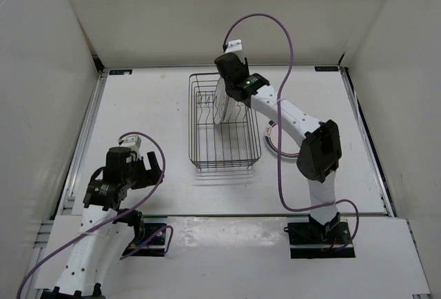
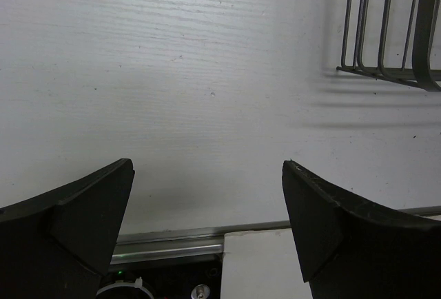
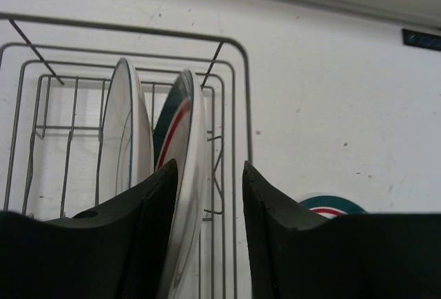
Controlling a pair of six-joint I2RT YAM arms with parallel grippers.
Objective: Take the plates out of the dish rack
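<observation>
The dark wire dish rack (image 1: 192,127) stands mid-table and holds two upright white plates (image 1: 223,108). In the right wrist view the left plate (image 3: 127,130) is plain-looking, and the right plate (image 3: 187,123) has teal and red rim rings. My right gripper (image 3: 209,167) is partly closed over the rack (image 3: 234,58). Its jaws straddle the ringed plate's rim: the left finger lies against the plate, and a gap remains on the right. Another ringed plate (image 3: 329,207) (image 1: 269,138) lies flat on the table right of the rack, partly under the right arm. My left gripper (image 1: 153,166) is open and empty.
White walls enclose the table on three sides. A metal rail (image 2: 165,247) runs along the near table edge below my left gripper (image 2: 207,168). The rack's near corner (image 2: 386,71) shows in the left wrist view. A purple cable loops above the right arm.
</observation>
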